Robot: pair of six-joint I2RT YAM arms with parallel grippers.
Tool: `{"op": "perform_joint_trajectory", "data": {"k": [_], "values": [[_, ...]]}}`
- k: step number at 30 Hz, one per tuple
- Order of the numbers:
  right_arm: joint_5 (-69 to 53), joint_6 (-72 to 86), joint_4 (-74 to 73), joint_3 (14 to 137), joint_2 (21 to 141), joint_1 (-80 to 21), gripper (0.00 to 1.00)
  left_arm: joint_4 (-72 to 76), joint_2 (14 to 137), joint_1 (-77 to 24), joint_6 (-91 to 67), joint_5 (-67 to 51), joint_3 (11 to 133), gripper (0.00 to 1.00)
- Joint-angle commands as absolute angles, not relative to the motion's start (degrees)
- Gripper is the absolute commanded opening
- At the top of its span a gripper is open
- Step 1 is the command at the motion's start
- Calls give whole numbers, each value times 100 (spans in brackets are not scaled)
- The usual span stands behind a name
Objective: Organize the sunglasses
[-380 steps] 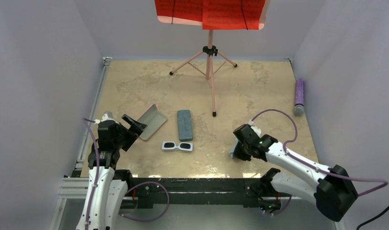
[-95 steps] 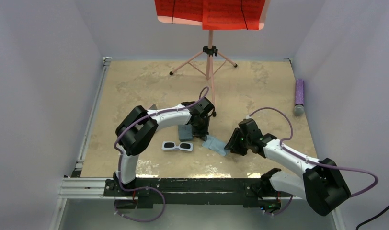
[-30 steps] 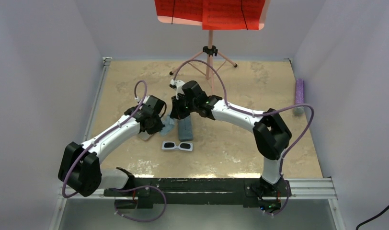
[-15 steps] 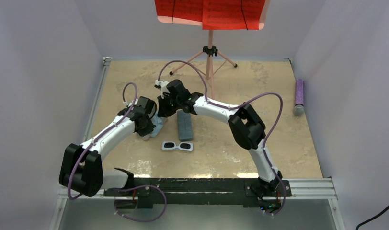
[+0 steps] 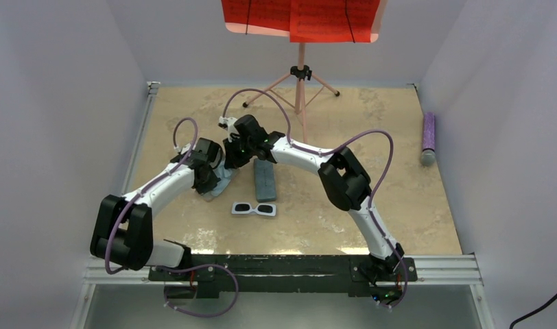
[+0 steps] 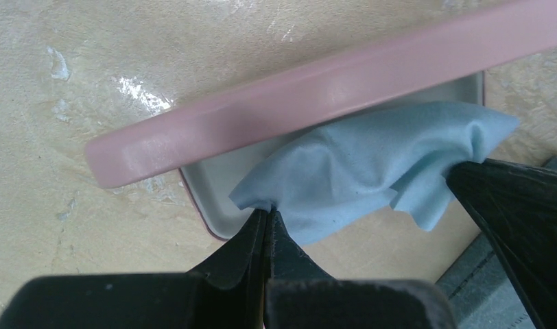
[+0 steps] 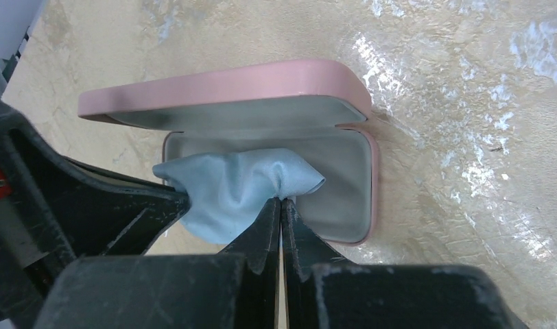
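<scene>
Nearest the arm bases, the white-framed sunglasses [image 5: 254, 208] lie on the surface [image 5: 399, 205], clear of both arms. Just beyond them lies the closed grey-blue case [image 5: 265, 179]. Left of that case, both arms meet over the open pink case [image 7: 344, 185]. The left end effector [image 6: 265, 218] is pressed together on one corner of a light blue cloth [image 6: 372, 161], and the right end effector [image 7: 281, 203] pinches the opposite end. The cloth hangs between them, above the case's grey lining. At the far edge stands a pink music stand [image 5: 301, 75], and a purple tube [image 5: 428, 137] lies far right.
</scene>
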State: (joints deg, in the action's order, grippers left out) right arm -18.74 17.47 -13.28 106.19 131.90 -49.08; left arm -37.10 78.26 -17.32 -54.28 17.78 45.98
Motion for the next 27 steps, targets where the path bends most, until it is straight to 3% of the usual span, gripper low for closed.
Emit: {"op": "perform_joint_trajectory", "data": {"k": [1,27], "values": [[-1758,1658,-1385,10874,13140,-4913,0,-3514,7985,-1662,-5344,1898,4642,0],[-1483,1865,-1475,11127,13509,-4913,0,-3672,8367,-1608,-5489,2159,4758,0]]}}
